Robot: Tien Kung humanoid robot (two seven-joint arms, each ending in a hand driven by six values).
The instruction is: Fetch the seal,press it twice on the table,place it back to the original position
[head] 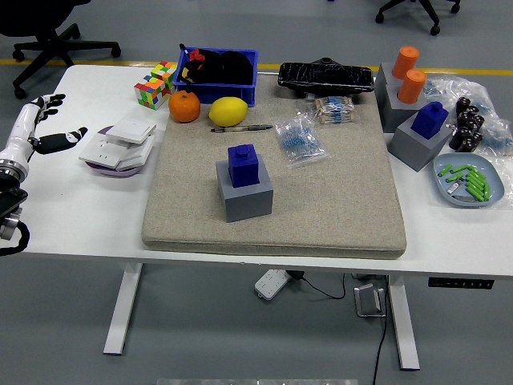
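Note:
A blue seal [244,164] stands upright on a grey block [244,191] in the middle of the beige mat [321,208]. A second blue seal [431,119] sits on another grey block [418,143] at the right. My left hand [44,124] is at the table's far left edge, well left of the mat, fingers spread and holding nothing. The right arm is out of view.
A stack of white sockets [120,143], a puzzle cube [155,85], an orange [184,106], a lemon [228,111], a pen [240,127] and a blue bin [218,74] lie at the back left. Packets [300,139], orange cylinders [409,72] and a dish of green parts [468,180] lie right.

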